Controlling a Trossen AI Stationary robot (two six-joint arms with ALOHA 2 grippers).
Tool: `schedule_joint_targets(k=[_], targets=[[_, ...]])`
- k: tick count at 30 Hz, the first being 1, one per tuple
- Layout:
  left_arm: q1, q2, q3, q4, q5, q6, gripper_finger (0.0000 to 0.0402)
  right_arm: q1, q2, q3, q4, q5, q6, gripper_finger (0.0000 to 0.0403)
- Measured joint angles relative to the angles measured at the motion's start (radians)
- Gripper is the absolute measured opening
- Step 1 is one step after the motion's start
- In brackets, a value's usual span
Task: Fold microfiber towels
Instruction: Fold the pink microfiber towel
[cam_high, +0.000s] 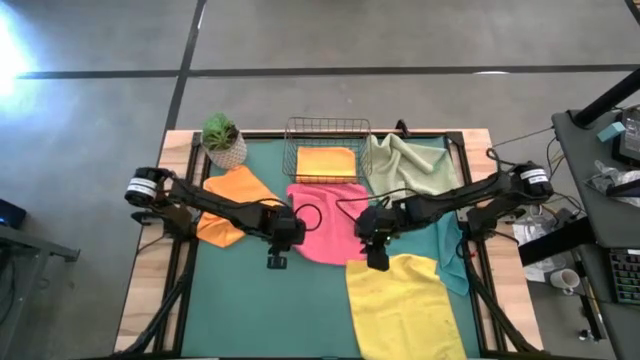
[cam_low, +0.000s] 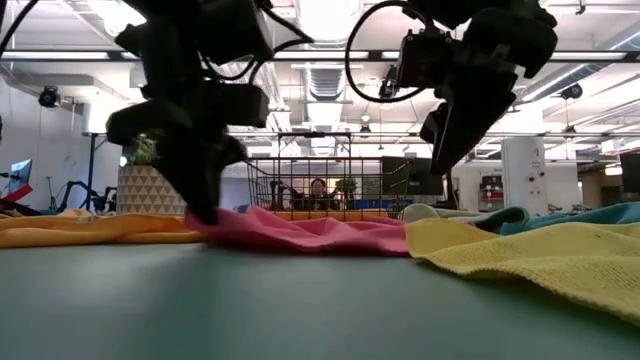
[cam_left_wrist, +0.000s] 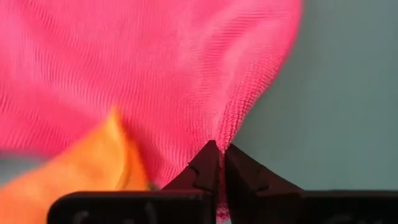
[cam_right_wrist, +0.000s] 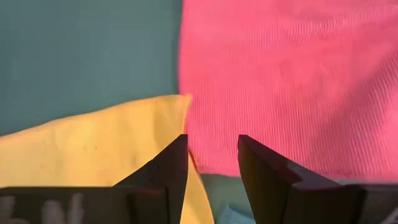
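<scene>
A pink towel (cam_high: 325, 222) lies spread at the middle of the green mat (cam_high: 260, 310). My left gripper (cam_high: 284, 236) is shut on its left edge. My right gripper (cam_right_wrist: 212, 146) hangs open above the pink towel's right near edge (cam_right_wrist: 205, 163), beside the yellow towel's far corner (cam_right_wrist: 168, 109), and touches nothing. The yellow towel (cam_high: 405, 300) lies near right. An orange towel (cam_high: 232, 198) lies at the left, a sage green one (cam_high: 408, 165) at the far right, and a teal one (cam_high: 452, 250) along the right side. My left gripper pinches the pink towel's left edge (cam_left_wrist: 225, 134) between its two shut fingers (cam_left_wrist: 205, 165), coming steeply from above. The cloth is gathered into a ridge that runs up to the fingertips. The rest of the towel (cam_low: 320, 232) lies on the mat.
A wire basket (cam_high: 327, 150) with a folded orange towel (cam_high: 326, 161) stands at the far middle. A potted plant (cam_high: 222, 140) stands far left. Bare mat lies near left.
</scene>
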Motion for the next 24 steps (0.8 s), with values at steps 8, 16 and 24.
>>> schedule_joint_targets(k=[8,16,24], targets=[[-0.005,-0.030,-0.005,-0.187,-0.023,-0.002,0.0000,0.029,0.069,0.000,0.107,0.000,0.026,0.0158],[-0.007,-0.073,-0.019,-0.268,-0.035,-0.001,0.0000,0.060,0.130,0.002,0.298,0.000,-0.001,0.0177],[-0.007,-0.078,-0.017,-0.277,-0.044,0.002,0.0000,0.085,0.271,0.097,0.350,-0.001,-0.055,0.0176]])
